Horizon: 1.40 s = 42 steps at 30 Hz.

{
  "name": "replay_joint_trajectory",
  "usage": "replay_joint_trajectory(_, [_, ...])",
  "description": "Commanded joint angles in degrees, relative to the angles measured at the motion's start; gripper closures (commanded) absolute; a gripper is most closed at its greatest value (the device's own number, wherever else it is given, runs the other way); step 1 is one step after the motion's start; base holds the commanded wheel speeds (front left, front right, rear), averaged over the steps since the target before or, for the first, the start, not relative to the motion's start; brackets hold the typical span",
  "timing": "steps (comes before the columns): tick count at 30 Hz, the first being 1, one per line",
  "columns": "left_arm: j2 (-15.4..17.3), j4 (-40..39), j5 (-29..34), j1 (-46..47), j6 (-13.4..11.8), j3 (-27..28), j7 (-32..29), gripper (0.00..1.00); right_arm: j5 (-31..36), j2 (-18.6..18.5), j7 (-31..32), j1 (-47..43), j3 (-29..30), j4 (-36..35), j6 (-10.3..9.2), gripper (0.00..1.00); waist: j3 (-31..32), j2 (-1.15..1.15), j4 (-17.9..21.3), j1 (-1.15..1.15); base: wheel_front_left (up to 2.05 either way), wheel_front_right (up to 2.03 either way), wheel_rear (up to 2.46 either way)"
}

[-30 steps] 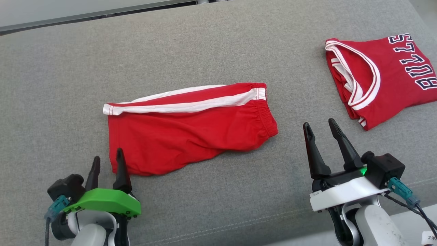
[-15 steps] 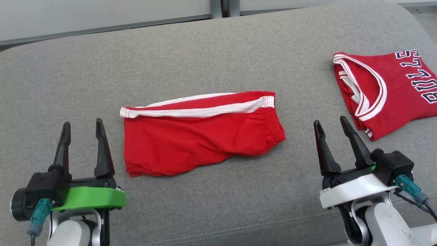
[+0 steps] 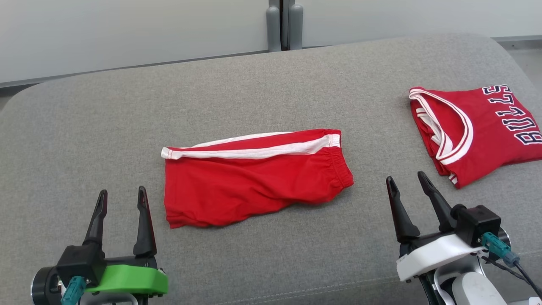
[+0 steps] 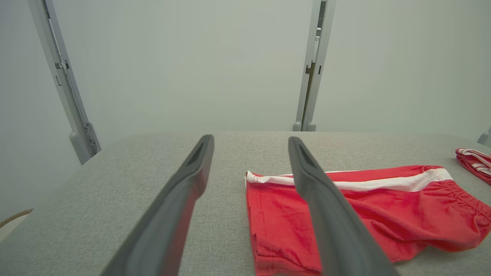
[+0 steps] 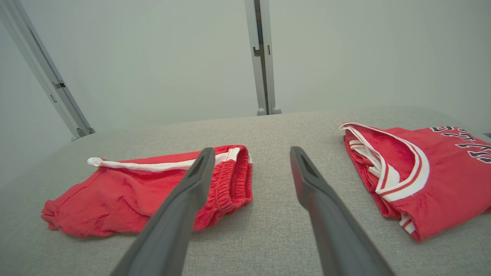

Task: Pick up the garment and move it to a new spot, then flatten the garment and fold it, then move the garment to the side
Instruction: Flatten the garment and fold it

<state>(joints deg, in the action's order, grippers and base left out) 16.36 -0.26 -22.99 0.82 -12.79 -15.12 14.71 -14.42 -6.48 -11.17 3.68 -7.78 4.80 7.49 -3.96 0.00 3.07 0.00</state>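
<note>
Folded red shorts (image 3: 254, 178) lie mid-way across the grey pad (image 3: 254, 93), ahead of the left gripper (image 3: 122, 190) and right gripper (image 3: 405, 177), both wide open and empty. To shift the shorts aside, pinch all layers at both ends, lift evenly, and avoid the jersey (image 3: 487, 131).

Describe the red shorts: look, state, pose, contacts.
The red shorts look like soft knit fabric, folded in half and lying flat, slightly wrinkled, midway across the grey padded surface. A white side stripe runs along the far edge; the gathered elastic waistband points to the robot's right, the leg hem to its left. Only the surface touches them; the left end effector and right end effector stand open, apart from them.
</note>
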Motion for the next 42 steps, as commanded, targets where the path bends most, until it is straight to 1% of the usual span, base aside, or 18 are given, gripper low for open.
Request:
replay_joint_trajectory(1, [-0.03,0.18,-0.12,-1.21,-0.30,-0.22,-0.08,0.00,0.19,0.02,0.30,-1.38,0.19,0.05,-0.01,0.00,1.05,0.00,-0.29,0.00,0.00,0.00,0.00])
replay_joint_trajectory(8, [0.62,0.22,0.11,-2.46,-0.74,-0.35,-0.12,0.00,0.48,0.18,1.00,-3.16,0.43,-0.55,-0.01,0.00,1.92,0.00,-0.39,0.00,0.00,0.00,0.00])
replay_joint_trajectory(18, [0.96,0.41,-0.20,-2.02,-1.16,-0.33,-0.25,0.00,0.39,0.15,1.44,-3.23,0.62,-1.45,-0.01,0.00,1.73,0.00,-0.63,0.00,0.00,0.00,0.00])
replay_joint_trajectory(26, [0.76,0.56,-0.05,-0.27,-0.75,-0.98,-0.34,0.00,-1.00,-0.35,2.00,-2.92,1.55,-0.75,-0.01,0.00,1.27,0.00,-2.42,0.00,0.00,0.00,0.00])
replay_joint_trajectory(31, [0.76,0.79,-0.06,0.52,-0.50,-1.53,-0.78,0.00,-3.00,-1.80,2.34,-0.59,2.61,2.78,-0.01,0.00,0.75,0.00,-4.10,0.00,0.00,0.00,0.00])
replay_joint_trajectory(33, [0.72,0.86,0.03,1.04,-0.34,-1.84,-0.92,0.00,-4.75,-2.31,2.42,0.59,2.84,5.30,-0.01,0.00,0.29,0.00,-4.99,0.00,0.00,0.00,0.00])
replay_joint_trajectory(35, [0.42,0.98,0.04,1.71,-0.32,-2.14,-1.00,0.00,-5.77,-3.57,2.78,2.31,2.64,8.16,-0.01,0.00,-0.29,0.00,-5.96,0.00,0.00,0.00,0.00])
replay_joint_trajectory(36, [0.29,1.09,-0.02,1.91,-0.46,-2.17,-1.06,0.00,-7.29,-3.55,3.19,3.32,2.45,9.83,-0.01,0.00,-0.73,0.00,-6.35,0.00,0.00,0.00,0.00])
replay_joint_trajectory(38, [0.04,1.05,-0.03,2.73,-0.22,-2.45,-1.08,0.00,-8.22,-5.11,3.39,5.70,1.71,12.76,-0.01,0.00,-1.76,0.00,-7.25,0.00,0.00,0.00,0.00])
replay_joint_trajectory(42, [-0.37,1.34,0.05,3.94,0.24,-2.89,-0.88,0.00,-11.67,-6.63,3.68,10.47,-1.12,18.65,-0.02,0.00,-4.01,0.00,-8.91,0.00,0.00,0.00,0.00])
